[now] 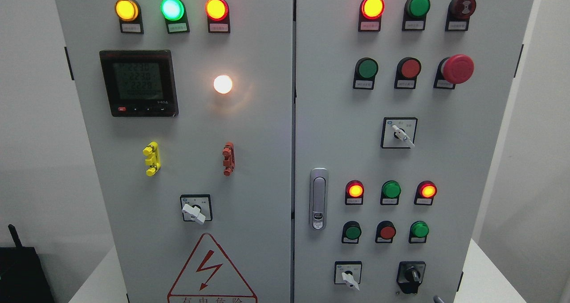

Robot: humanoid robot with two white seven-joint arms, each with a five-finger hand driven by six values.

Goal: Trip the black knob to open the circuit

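Neither of your hands shows here, so you cannot tell whether the fingers are spread, curled or gripping.

The black knob point(410, 276) sits low on the right door point(467, 160) of a grey, smooth-painted metal cabinet, close to the frame's bottom edge. It is a glossy black rotary switch on a black square plate, with a stubby bar handle pointing roughly downward. A small grey sliver point(438, 299) pokes up at the bottom edge just right of the knob; what it is cannot be told.

Just left of the knob is a white lever switch point(349, 278) on a white-faced square plate. Above the two are two rows of round domed lamps and buttons, red and green, two red ones lit. Further left, by the door seam, stands a tall silver latch point(318, 198) with rounded ends. High up is a large red mushroom button point(458, 68).

The left door point(258, 160) carries a black square meter point(139, 82) with a greenish display, a glowing white lamp point(222, 84), a yellow clip point(151, 158), a red clip point(228, 159) and a red-edged warning triangle point(211, 272) with a lightning bolt.
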